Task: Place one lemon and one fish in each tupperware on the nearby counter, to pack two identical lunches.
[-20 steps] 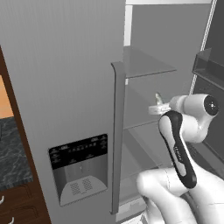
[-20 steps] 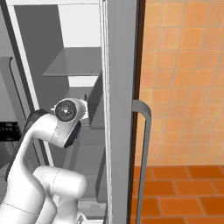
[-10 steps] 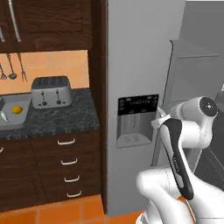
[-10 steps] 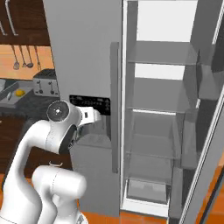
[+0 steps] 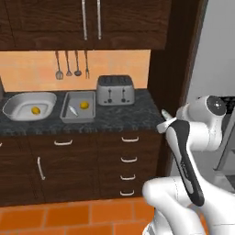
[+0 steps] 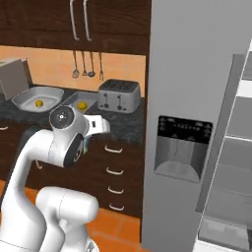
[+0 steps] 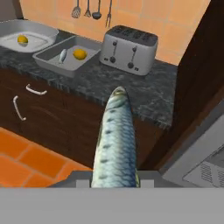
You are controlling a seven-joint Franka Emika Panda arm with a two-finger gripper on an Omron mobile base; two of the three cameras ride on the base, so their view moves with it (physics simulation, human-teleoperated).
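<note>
Jaws shut on fish (image 7: 116, 144), arm raised.

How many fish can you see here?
2. One fish is held in the robot's gripper. A smaller fish lies beside a lemon in the tupperware nearest the toaster. The other tupperware shows just a lemon.

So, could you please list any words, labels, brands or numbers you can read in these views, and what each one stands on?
No text reads clearly in any view.
Fridge dispenser panel: rows of small pale marks, too small and blurred to read.
Toaster: round knobs on its front, no legible label or brand.
Tupperware tubs, drawers and the fish in the gripper: no markings.
</note>
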